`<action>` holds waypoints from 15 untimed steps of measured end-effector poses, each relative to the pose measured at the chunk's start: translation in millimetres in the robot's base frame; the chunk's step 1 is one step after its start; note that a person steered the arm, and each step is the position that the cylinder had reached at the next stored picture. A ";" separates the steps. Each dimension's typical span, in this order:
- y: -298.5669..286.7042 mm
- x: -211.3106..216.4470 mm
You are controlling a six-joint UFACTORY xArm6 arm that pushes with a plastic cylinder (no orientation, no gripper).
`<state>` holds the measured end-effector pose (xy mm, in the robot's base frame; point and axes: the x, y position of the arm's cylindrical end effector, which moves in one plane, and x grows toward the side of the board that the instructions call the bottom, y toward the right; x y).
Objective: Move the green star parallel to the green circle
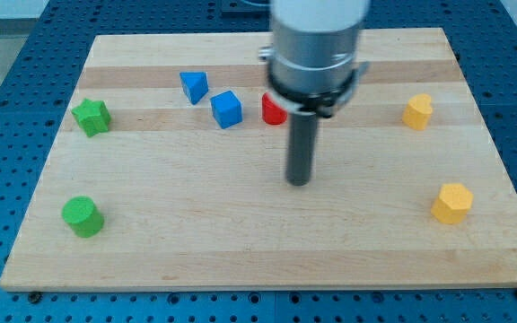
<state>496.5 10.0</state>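
in the camera view, my tip [299, 181] rests on the bare wooden board [240, 242] near its middle, touching no block; i have no jaws to open or close, just a straight dark rod. the green star [91, 117] sits near the view's left edge, well apart from my tip. the green circle [83, 216] lies below it, toward the view's bottom left. just above my tip a red block [272, 110] is partly hidden behind my arm. left of it stand a blue cube [226, 109] and a blue triangle [194, 86]. two yellow blocks [417, 111] [451, 203] sit at the view's right.
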 end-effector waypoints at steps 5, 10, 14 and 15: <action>-299.6 1.6; -315.0 -107.0; -203.9 -41.5; -183.8 -23.6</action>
<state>472.9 -173.9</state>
